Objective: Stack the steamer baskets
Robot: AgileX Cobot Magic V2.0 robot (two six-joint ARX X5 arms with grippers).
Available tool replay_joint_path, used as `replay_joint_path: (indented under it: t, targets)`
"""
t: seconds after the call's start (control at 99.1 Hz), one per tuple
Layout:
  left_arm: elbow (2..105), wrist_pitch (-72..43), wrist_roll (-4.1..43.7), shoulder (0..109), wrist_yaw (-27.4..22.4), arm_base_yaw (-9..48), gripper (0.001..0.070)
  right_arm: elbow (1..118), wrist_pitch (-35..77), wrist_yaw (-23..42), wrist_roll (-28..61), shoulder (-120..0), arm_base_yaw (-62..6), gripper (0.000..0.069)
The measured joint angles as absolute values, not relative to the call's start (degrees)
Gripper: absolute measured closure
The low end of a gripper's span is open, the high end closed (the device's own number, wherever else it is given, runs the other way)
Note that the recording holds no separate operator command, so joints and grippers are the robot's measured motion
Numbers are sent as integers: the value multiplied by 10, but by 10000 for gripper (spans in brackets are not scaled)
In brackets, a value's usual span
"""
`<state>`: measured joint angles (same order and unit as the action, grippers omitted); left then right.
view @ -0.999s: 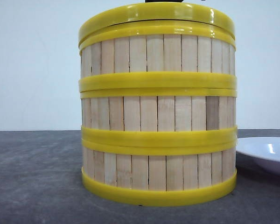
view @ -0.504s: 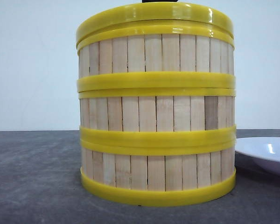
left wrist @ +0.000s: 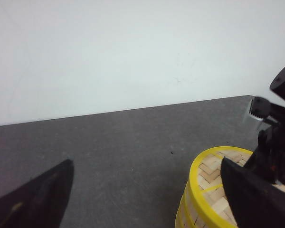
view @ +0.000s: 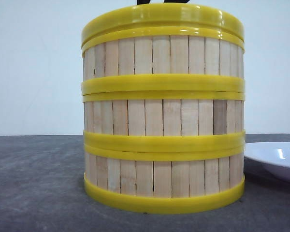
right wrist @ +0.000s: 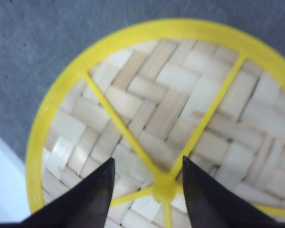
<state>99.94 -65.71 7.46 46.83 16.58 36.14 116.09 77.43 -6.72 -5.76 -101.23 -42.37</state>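
Three steamer baskets stand stacked in one column, top (view: pixel 163 55), middle (view: pixel 163 116) and bottom (view: pixel 163 179), with pale slat walls and yellow rims. A yellow-rimmed woven lid (view: pixel 162 14) caps the column. My right gripper (right wrist: pixel 148 160) hovers just above the lid (right wrist: pixel 180 85), open. Its fingers stand either side of the lid's yellow hub (right wrist: pixel 165 189) without touching it. In the front view only a black sliver of it (view: pixel 144 2) shows over the lid. My left gripper (left wrist: pixel 146 164) is wide open and empty over bare table beside the stack (left wrist: pixel 213 185).
A white plate (view: pixel 278 157) lies on the grey table (view: pixel 38 183) just right of the stack. A white wall closes off the far side. In the left wrist view the right arm (left wrist: pixel 275 142) stands over the lid.
The stack shifted slightly left, then back right. The lid now sits more level. The black gripper part above it now shows as two pieces with a gap.
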Motion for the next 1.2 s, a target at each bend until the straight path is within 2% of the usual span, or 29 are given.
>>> replay_joint_path:
  t: [0.121,0.212,0.272,0.333,0.373,0.404,0.444,0.484,0.535,0.656,0.787,0.959,1.019,1.09,1.201]
  targets:
    - [999,-656,75,468,166,361,120,1227,774,-30,-55,-1013,-424,409]
    - [999,-652,75,468,168,361,122,1286,774,-27,-44,-1013,-424,408]
    - [999,-652,74,468,180,361,157,1315,770,-22,-35,-1009,-424,408]
    - [996,-649,71,468,198,361,257,1317,767,-2,-30,-995,-424,436]
    - [989,-647,70,465,217,361,364,1317,763,17,-27,-983,-424,518]
    - [978,-643,70,459,239,361,471,1317,759,30,-22,-976,-424,580]
    - [959,-634,70,448,267,361,575,1315,752,50,-18,-964,-424,625]
    - [934,-618,70,431,291,361,634,1306,737,73,-16,-948,-426,649]
    - [894,-585,70,402,308,361,671,1280,707,101,-13,-921,-430,664]
    - [771,-496,70,297,335,361,693,1144,576,121,10,-814,-444,675]
    - [649,-456,70,160,348,361,694,886,342,138,61,-632,-451,679]
    - [577,-465,70,91,348,361,695,496,24,294,106,-373,-436,679]
    - [576,-465,71,86,348,361,695,397,-19,312,114,-312,-417,679]
    - [577,-460,71,83,348,361,695,320,-2,309,128,-256,-407,679]
    - [577,-460,71,82,348,361,689,303,42,303,138,-200,-401,679]
